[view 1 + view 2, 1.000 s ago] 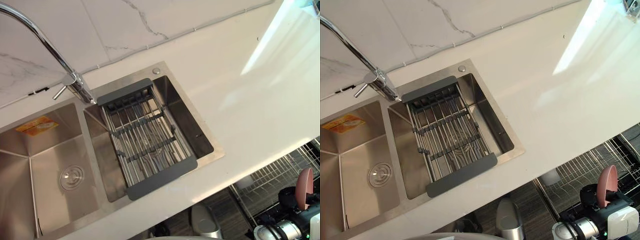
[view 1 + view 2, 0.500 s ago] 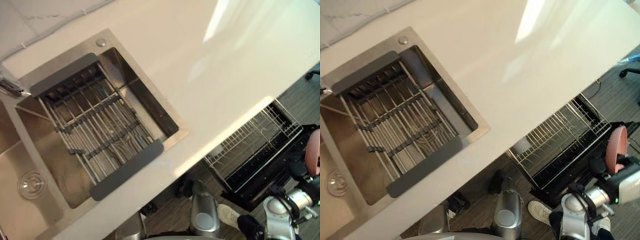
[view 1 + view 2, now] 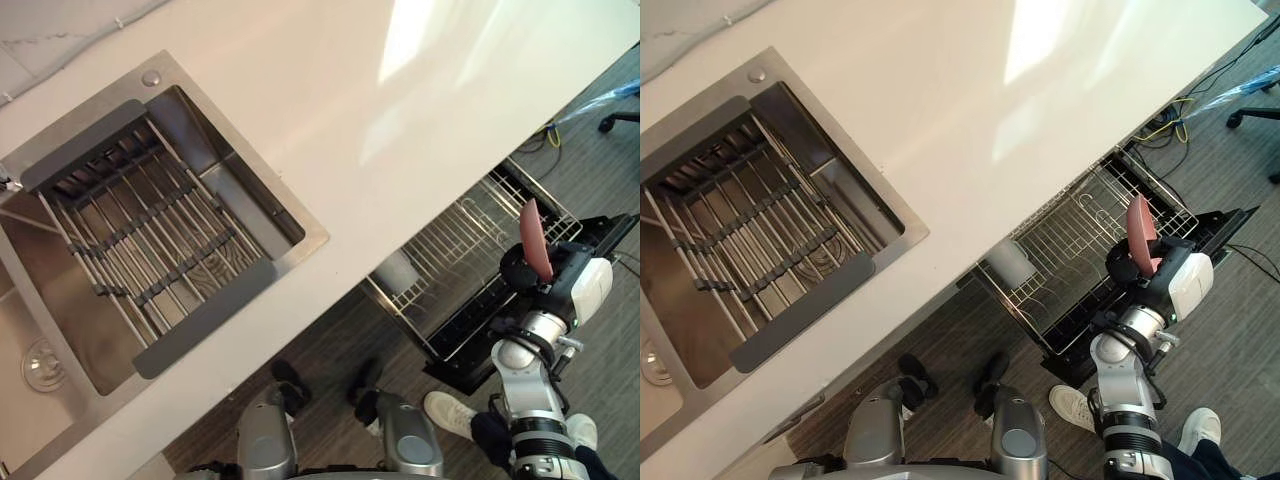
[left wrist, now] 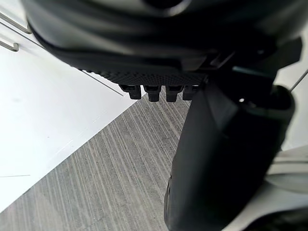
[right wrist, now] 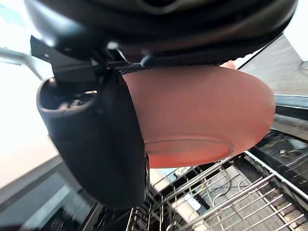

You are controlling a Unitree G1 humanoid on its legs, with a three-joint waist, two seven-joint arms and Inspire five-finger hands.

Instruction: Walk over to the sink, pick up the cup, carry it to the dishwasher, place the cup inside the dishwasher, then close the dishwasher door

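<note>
r hand (image 5: 96,139) gripping pink cup (image 5: 202,110), thumb curled on it, over dishwasher rack (image 3: 1068,242).

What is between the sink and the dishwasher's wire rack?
Just bare white countertop lies between the sink and the wire rack, in the left eye view. The right hand holds the pink cup near that rack.
</note>
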